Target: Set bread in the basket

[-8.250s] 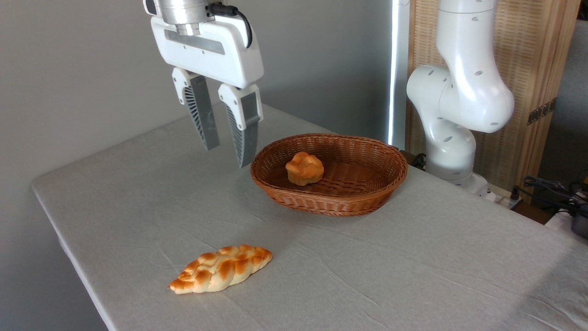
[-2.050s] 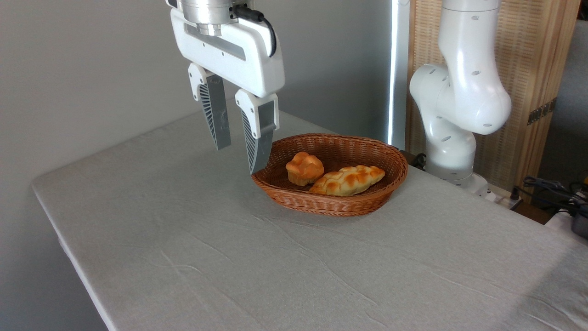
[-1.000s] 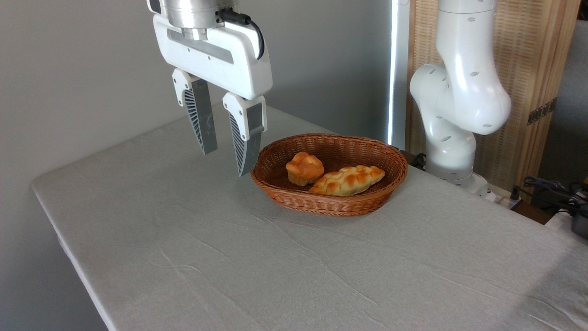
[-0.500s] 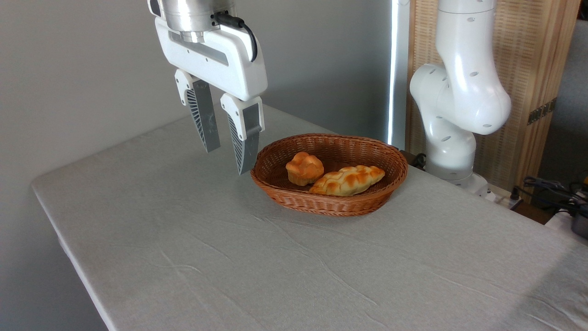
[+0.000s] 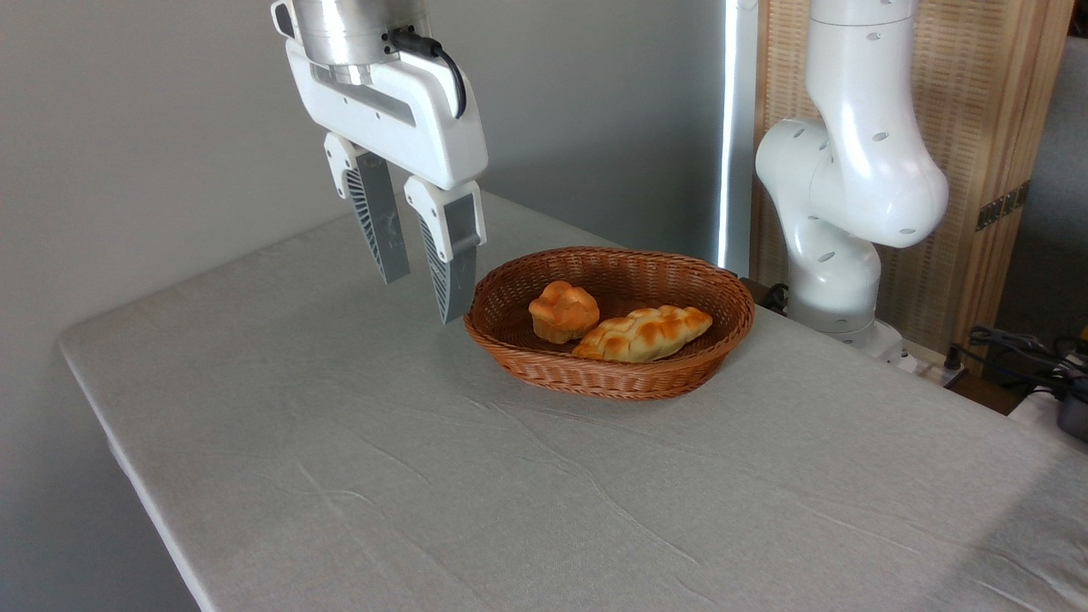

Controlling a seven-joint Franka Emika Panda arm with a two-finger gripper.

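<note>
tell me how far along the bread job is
It looks done: the braided bread lies inside the basket, beside the small round bun. Nothing is in hand: the gripper hangs open and empty above the table, left of the basket's rim. No bread lies on the cloth, so nothing seems left to do.

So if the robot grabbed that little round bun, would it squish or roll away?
The bun looks puffy, so probably light and a bit squishy. Its knobbly top may slip. It likely won't roll far: the braided loaf sits against it.
</note>
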